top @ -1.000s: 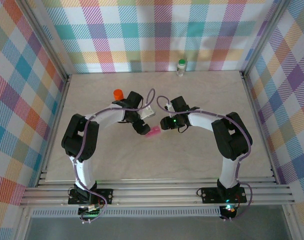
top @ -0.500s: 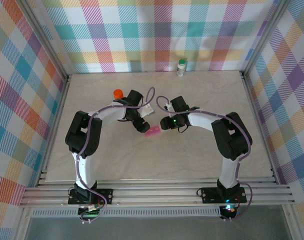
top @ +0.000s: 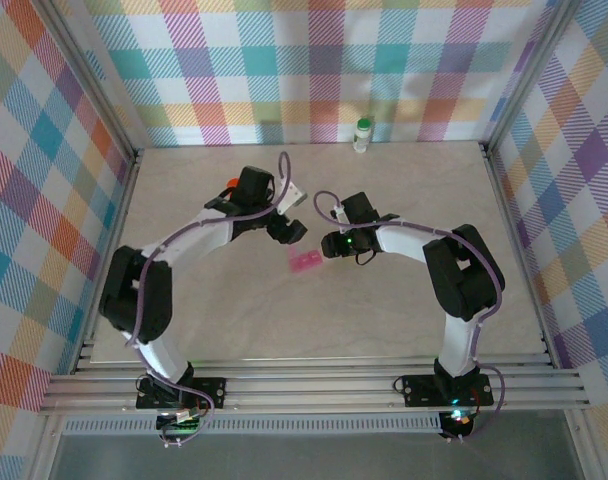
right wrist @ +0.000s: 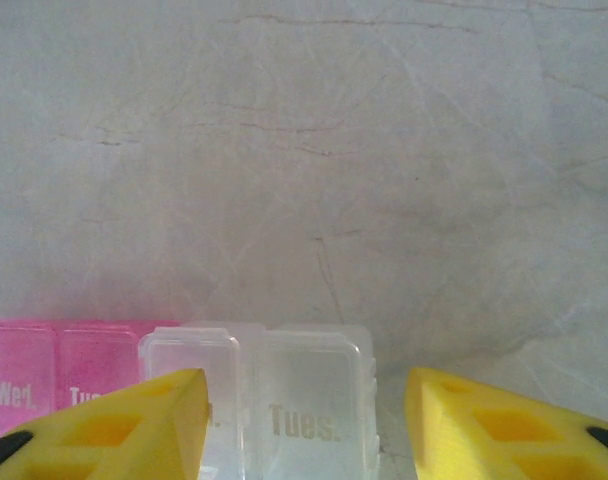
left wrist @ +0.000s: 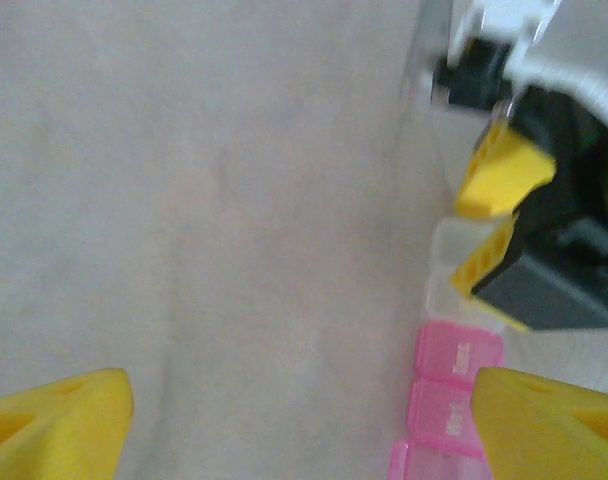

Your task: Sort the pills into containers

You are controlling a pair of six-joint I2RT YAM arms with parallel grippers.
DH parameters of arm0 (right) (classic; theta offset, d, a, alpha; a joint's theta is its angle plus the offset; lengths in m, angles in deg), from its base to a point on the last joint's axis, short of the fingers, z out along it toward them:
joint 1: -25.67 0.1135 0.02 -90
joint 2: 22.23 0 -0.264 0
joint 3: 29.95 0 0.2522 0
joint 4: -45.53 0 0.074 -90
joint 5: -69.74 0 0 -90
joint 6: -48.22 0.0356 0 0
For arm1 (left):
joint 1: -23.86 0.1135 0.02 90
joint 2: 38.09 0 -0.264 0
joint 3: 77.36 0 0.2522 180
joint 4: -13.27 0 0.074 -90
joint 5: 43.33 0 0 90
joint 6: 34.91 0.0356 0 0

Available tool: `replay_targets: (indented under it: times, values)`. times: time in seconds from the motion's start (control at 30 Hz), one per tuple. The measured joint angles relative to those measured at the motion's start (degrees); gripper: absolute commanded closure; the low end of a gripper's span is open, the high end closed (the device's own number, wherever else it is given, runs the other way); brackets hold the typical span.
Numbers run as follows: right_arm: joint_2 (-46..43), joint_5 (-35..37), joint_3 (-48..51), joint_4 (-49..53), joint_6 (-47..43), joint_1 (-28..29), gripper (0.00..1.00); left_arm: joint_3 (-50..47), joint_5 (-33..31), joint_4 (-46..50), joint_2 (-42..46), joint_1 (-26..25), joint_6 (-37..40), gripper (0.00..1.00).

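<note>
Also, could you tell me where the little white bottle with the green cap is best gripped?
Probably round the white body of the bottle, just below its green cap, coming level from the near side. It stands upright close to the back wall, which leaves little room behind it.

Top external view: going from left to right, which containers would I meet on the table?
orange vial → pink pill organizer → white bottle with green cap

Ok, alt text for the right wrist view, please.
A pill organiser, part pink, part clear, lids marked Wed. and Tues., lies on the pale marbled table, framed by the yellow fingertips of the right gripper at the bottom.
</note>
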Motion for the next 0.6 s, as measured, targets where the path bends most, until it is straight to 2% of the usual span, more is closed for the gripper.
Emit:
replay_targets:
  times: [0.1,0.33,0.6]
  values:
    - [-1.11,0.98,1.86,-1.68,1.81,-0.59,0.47,-4.92,-3.67,-6.25,5.31,-0.26,-3.23,0.13]
    - [-4.17,1.55,6.45,-4.76,6.73,-2.89,0.48,-18.05,-17.73,-16.74,17.11,-2.49,-13.66,0.15]
    - [-10.69,-0.09,10.97,-3.26,9.16,-2.99,0.47,-20.74,-29.73,-16.26,27.98,-4.9,-23.65,0.16]
